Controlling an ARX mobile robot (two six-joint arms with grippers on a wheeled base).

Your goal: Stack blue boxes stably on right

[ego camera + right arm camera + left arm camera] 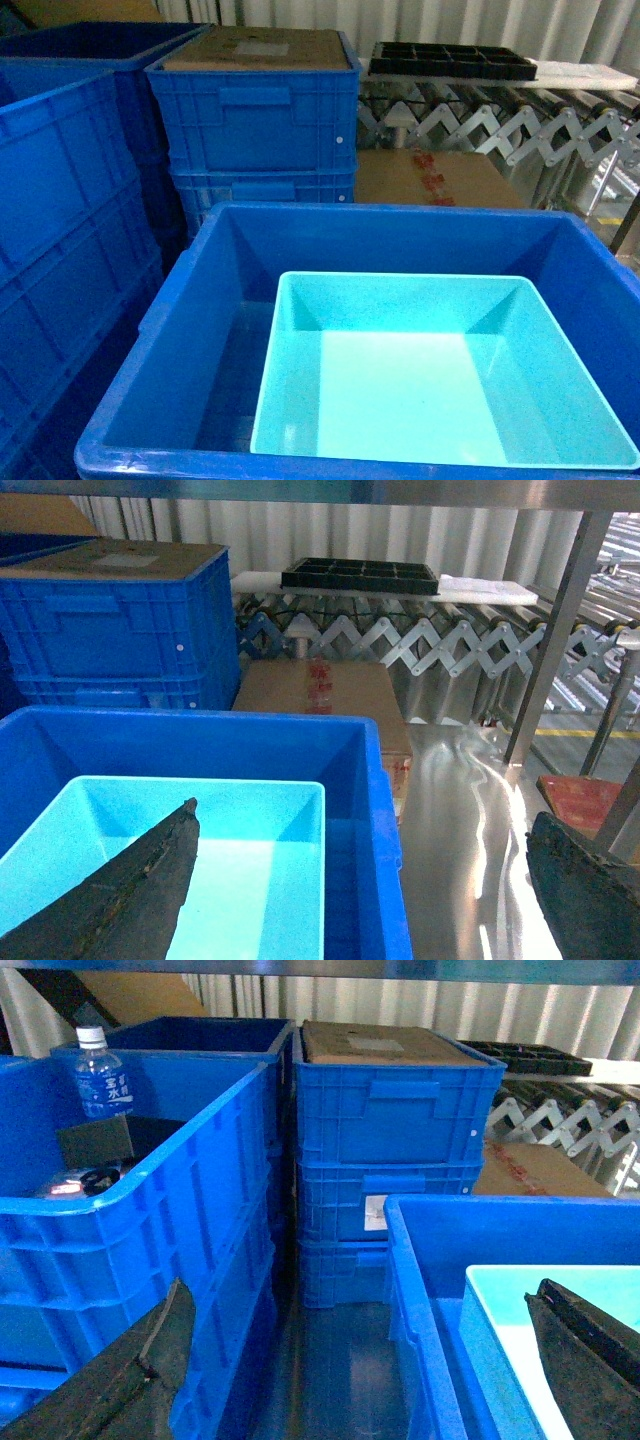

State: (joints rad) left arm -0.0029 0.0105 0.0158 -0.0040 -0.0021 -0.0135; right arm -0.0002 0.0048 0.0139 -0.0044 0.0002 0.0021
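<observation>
Right now both pincers are hanging apart and empty. Left gripper (360, 1360) is spreading its fingers wide, one finger (120, 1380) low beside the ribbed crate (130, 1210), the other over the turquoise tub (500, 1350). Right gripper (360, 890) is also gaping, one finger (130, 890) over the turquoise tub's floor, the other out past the royal-blue tub (370, 820) wall, over the floor.

Directly under and between the pincers, the turquoise tub (440, 390) is sitting nested inside the royal-blue tub (200, 330), pushed toward its right wall and near edge, seemingly level.

Handling guess: thin smooth plastic, light, stiff enough but walls probably flexing; slick sloped sides likely slipping under a pinch. Best hold looks like the rolled rim, one finger inside and one outside, near the middle of a wall to avoid tilting. The nest is looking done; stability depends on the small tub sitting flat.

Further out from the left pincer: the crate holding a water bottle (100, 1075) and dark items, then stacked ribbed crates (255, 120) topped with cardboard. Beyond the right pincer: a cardboard box (320, 695), an expanding roller conveyor (440, 645) carrying a black tray (360, 575), shiny metal floor (460, 810), curtain wall behind. Room is looking tight on the left.
</observation>
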